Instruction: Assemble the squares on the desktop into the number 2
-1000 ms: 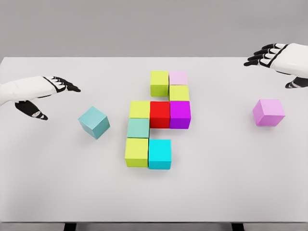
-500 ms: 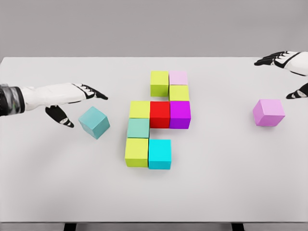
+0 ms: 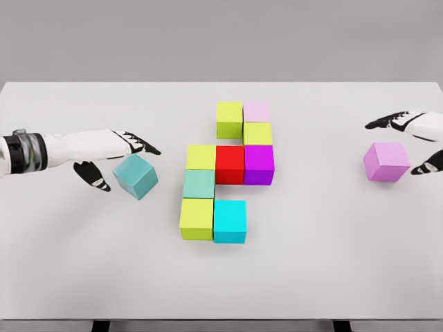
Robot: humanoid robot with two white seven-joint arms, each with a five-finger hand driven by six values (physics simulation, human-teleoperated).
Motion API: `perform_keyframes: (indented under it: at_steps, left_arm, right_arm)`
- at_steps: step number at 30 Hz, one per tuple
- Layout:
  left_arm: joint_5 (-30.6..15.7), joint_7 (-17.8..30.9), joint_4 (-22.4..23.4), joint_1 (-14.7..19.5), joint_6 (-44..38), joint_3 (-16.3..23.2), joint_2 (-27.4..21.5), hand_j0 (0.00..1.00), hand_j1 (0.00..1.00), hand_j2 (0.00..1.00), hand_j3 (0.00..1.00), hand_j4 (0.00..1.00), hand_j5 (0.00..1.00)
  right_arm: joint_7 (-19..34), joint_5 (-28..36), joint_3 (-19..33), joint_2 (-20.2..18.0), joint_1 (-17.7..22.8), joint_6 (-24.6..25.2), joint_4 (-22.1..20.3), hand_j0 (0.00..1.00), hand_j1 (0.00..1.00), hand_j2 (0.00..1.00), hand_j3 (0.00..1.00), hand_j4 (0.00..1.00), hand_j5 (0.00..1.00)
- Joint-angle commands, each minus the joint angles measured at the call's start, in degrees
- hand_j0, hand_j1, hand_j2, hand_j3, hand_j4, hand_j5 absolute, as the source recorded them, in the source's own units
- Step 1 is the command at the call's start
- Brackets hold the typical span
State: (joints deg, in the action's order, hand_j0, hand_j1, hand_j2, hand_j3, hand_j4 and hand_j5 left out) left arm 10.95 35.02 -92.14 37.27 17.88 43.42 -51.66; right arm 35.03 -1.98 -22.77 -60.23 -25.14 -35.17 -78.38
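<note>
Grey wall backs a white tabletop [image 3: 83, 263] that fills nearly the whole view. From the left edge the left hand [image 3: 114, 155] reaches in, fingers spread and holding nothing: long fingers over the far side of the teal cube [image 3: 136, 176], thumb down on its near left side. The hand brackets the cube without closing on it, which reads as the set-up for a pinch. That cube sits turned out of line with the others, in the left half of the tabletop and apart from the cluster, so it will probably need squaring up when placed.

At the right edge the right hand [image 3: 414, 142] is likewise open and empty, fingers beyond the violet cube [image 3: 386, 162] and thumb just beside its right face, straddling it in the same way. This cube lies well apart from the cluster too.

Between the two, at the middle of the tabletop, nine cubes stand packed face to face. A lime cube [image 3: 229, 119] and a pink cube [image 3: 256, 112] make the far row, another lime one [image 3: 257, 133] drops from the pink, then lime, red [image 3: 230, 164] and purple [image 3: 259, 164] form the middle bar. A pale green cube [image 3: 199, 184] leads down to lime and cyan [image 3: 230, 220] in the near row. The far and near rows each look one cube short, likely where the loose pair belongs.
</note>
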Motion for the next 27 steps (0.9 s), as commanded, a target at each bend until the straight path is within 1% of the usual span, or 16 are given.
perform_keyframes:
  at_steps: [1, 3, 4, 5, 8, 10, 12, 15, 16, 19, 23, 25, 27]
  left_arm:
    - [-0.31, -0.02, -0.14, 0.0, 0.13, 0.0, 0.06, 1.0, 1.0, 1.0, 1.0, 1.0, 1.0]
    - [-0.4, -0.02, -0.32, 0.18, 0.92, 0.0, 0.06, 1.0, 1.0, 1.0, 1.0, 1.0, 1.0]
    - [-0.49, -0.02, -0.32, 0.53, 1.89, 0.0, 0.06, 1.0, 1.0, 1.0, 1.0, 1.0, 1.0]
    - [-0.57, -0.02, -0.32, 0.53, 1.98, 0.0, 0.06, 1.0, 1.0, 1.0, 1.0, 1.0, 1.0]
    - [-0.58, -0.02, -0.23, 0.44, 1.98, 0.17, 0.15, 1.0, 1.0, 1.0, 1.0, 1.0, 1.0]
    - [-0.57, -0.02, -0.23, 0.53, 1.89, 1.23, 0.15, 1.0, 1.0, 1.0, 1.0, 1.0, 1.0]
    - [-0.49, -0.02, -0.14, 0.44, 1.8, 1.4, 0.15, 1.0, 1.0, 1.0, 1.0, 1.0, 1.0]
    - [-0.31, -0.02, 0.03, 0.44, 1.36, 1.4, 0.94, 1.0, 1.0, 1.0, 1.0, 1.0, 1.0]
    - [-0.31, -0.02, 0.03, 0.44, 1.36, 1.4, 0.94, 0.98, 0.98, 0.98, 0.98, 0.98, 0.98]
    - [-0.57, -0.02, -0.05, 0.53, 1.36, 1.4, 1.03, 0.88, 0.88, 0.88, 0.88, 0.88, 0.88]
    - [-0.84, -0.02, 0.12, 0.35, 1.28, 1.49, 1.21, 0.67, 0.67, 0.67, 0.67, 0.67, 0.67]
    - [-0.75, -0.02, 0.12, 0.35, 1.28, 1.49, 1.21, 0.63, 0.63, 0.63, 0.63, 0.63, 0.63]
    - [-0.75, -0.02, 0.12, 0.35, 1.28, 1.75, 1.21, 0.57, 0.57, 0.57, 0.57, 0.57, 0.57]
  right_arm:
    - [-0.03, 0.4, -0.61, 0.12, 0.0, 0.17, 0.95, 1.0, 1.0, 1.0, 1.0, 1.0, 1.0]
    - [-0.03, 0.4, -0.87, 0.29, 0.0, 0.17, 1.48, 1.0, 1.0, 1.0, 1.0, 1.0, 1.0]
    - [-0.03, 0.4, -1.22, 1.08, 0.0, 0.17, 2.36, 1.0, 1.0, 1.0, 1.0, 1.0, 1.0]
    - [-0.03, 0.4, -1.31, 1.78, 0.0, 0.17, 2.45, 1.0, 1.0, 1.0, 1.0, 1.0, 1.0]
    - [-0.03, 0.4, -1.75, 2.23, 0.0, 0.17, 2.53, 1.0, 1.0, 1.0, 1.0, 1.0, 1.0]
    - [-0.03, 0.39, -2.45, 2.84, 0.0, 0.17, 4.55, 1.0, 1.0, 1.0, 1.0, 1.0, 1.0]
    - [-0.03, 0.31, -2.54, 2.93, 0.0, 0.17, 5.61, 1.0, 1.0, 1.0, 1.0, 1.0, 1.0]
    - [-0.03, 0.31, -3.33, 3.1, 0.0, 0.17, 5.79, 1.0, 1.0, 1.0, 1.0, 1.0, 1.0]
    - [-0.03, 0.31, -3.6, 3.19, 0.09, 0.17, 5.87, 1.0, 1.0, 1.0, 1.0, 1.0, 1.0]
    - [-0.03, 0.31, -3.95, 3.37, 0.0, 0.17, 6.58, 1.0, 1.0, 1.0, 1.0, 1.0, 1.0]
    - [-0.03, 0.31, -3.95, 3.9, -0.09, 0.17, 8.69, 1.0, 1.0, 1.0, 1.0, 1.0, 1.0]
    - [-0.03, 0.31, -3.95, 4.07, -0.44, 0.17, 9.13, 1.0, 1.0, 1.0, 1.0, 1.0, 1.0]
    - [-0.03, 0.31, -3.95, 4.16, -0.79, 0.17, 9.65, 1.0, 1.0, 1.0, 1.0, 1.0, 1.0]
